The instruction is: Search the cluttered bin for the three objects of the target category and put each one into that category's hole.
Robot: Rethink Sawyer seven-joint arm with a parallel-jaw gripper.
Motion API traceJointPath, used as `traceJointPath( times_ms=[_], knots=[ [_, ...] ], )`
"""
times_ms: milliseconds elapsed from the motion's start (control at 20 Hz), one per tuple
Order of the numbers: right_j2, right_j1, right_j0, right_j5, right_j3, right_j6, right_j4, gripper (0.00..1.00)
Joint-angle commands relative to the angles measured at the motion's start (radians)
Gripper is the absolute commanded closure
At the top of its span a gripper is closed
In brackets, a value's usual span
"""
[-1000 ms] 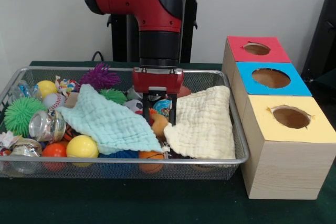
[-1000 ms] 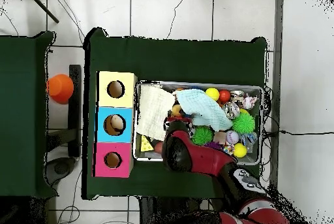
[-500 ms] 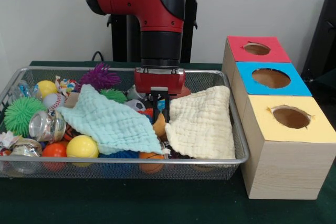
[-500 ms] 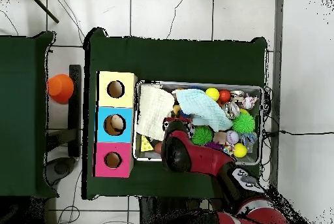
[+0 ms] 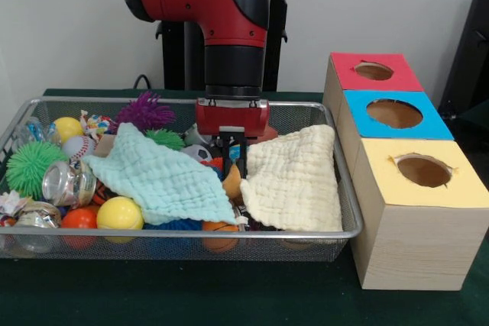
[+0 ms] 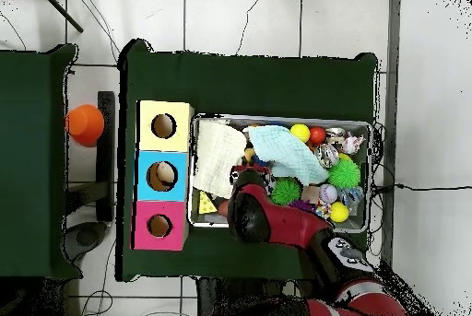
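Observation:
The bin (image 5: 183,232) of silver wire mesh lies on the green table, full of balls, cloths and crushed cans; it also shows in the overhead view (image 6: 370,176). My gripper (image 5: 235,167) hangs down at a slant into the bin's middle, between a mint cloth (image 5: 160,179) and a cream cloth (image 5: 294,181). Its fingers are drawn close together on an orange toy (image 5: 231,184). The hole (image 5: 374,71) in the red-topped box is to the right, behind the blue-topped and yellow-topped boxes. In the overhead view my arm (image 6: 255,218) hides the gripper.
A yellow ball (image 5: 119,213), a green spiky ball (image 5: 30,166), a purple spiky ball (image 5: 145,111) and a clear jar (image 5: 67,182) lie at the bin's left. The blue-topped box (image 5: 394,114) and yellow-topped box (image 5: 422,171) stand beside the bin. An orange cone (image 6: 85,123) stands off the table.
Since one second ago the fingers have come together on the orange toy. Nothing has moved in the last half second.

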Motion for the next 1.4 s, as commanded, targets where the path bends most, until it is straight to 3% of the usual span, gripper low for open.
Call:
traceJointPath(
  times_ms=[50, 300, 600, 900, 1400],
  knots=[
    [0.04, -0.048, -0.015, 0.05, 0.052, 0.195, -0.012, 1.0],
    [0.036, -0.302, 0.02, 0.221, 0.22, 0.217, 0.054, 1.0],
    [0.103, -0.444, -0.011, 0.384, 0.293, 0.216, 0.104, 1.0],
    [0.113, -0.515, 0.016, 0.44, 0.327, 0.233, 0.148, 1.0],
    [0.095, -0.475, 0.04, 0.413, 0.305, 0.216, 0.174, 1.0]
  ],
)
